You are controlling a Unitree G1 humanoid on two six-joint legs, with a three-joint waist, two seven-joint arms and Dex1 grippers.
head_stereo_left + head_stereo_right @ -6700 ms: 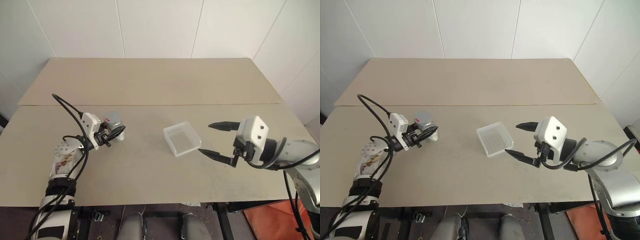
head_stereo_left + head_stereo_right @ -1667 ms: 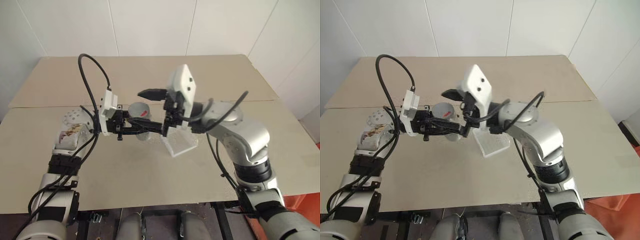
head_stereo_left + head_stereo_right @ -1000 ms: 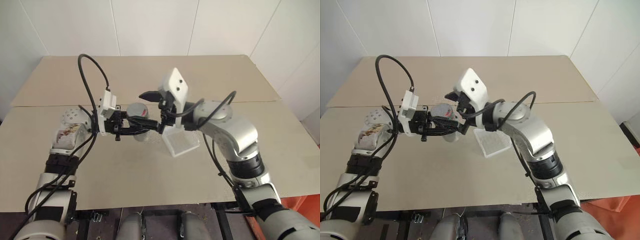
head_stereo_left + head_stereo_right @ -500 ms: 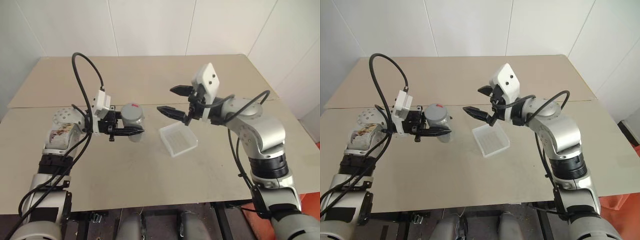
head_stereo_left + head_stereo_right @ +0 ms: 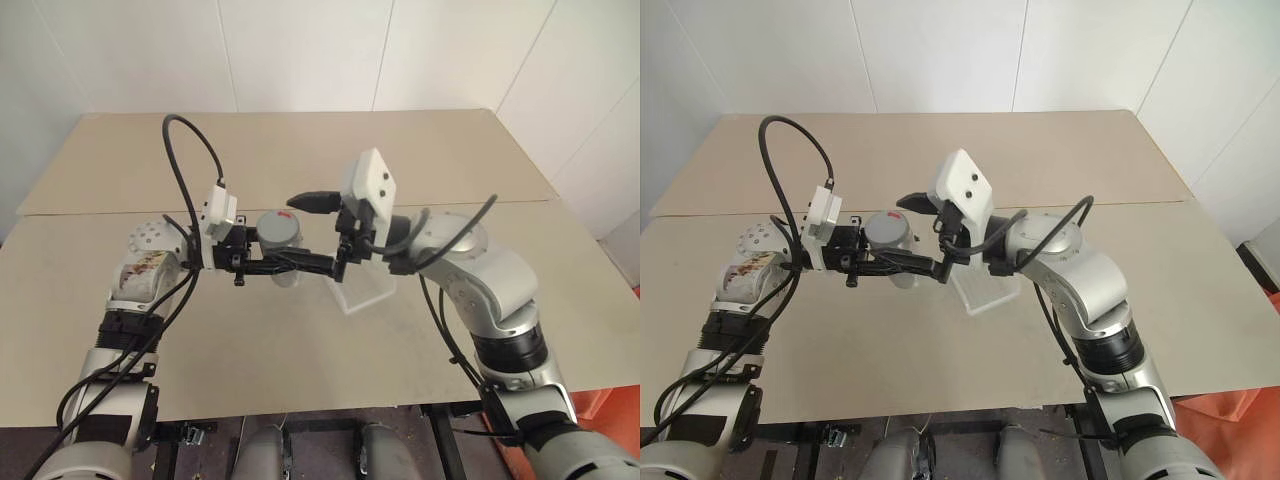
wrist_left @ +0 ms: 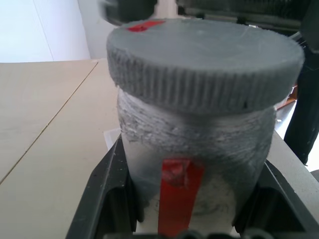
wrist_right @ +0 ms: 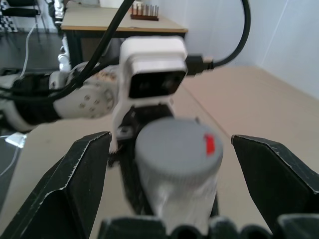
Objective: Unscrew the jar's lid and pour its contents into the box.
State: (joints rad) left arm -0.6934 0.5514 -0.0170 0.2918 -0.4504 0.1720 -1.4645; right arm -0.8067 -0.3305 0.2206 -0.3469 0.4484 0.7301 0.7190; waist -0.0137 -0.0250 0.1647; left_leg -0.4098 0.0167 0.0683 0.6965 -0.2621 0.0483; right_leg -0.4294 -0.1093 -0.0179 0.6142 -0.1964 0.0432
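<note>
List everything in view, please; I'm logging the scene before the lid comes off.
Small clear cylindrical jar: one, clear with a red mark on its side, held above the table.
Round grey ribbed screw lid: one, grey with a red mark on top, on the jar.
Shallow square clear plastic box: one, translucent, on the table beside the jar.
Beige table: one, two panels.
Left gripper: one, black fingers, shut on the jar's body.
Right gripper: one, black fingers, open, spread either side of the lid.
</note>
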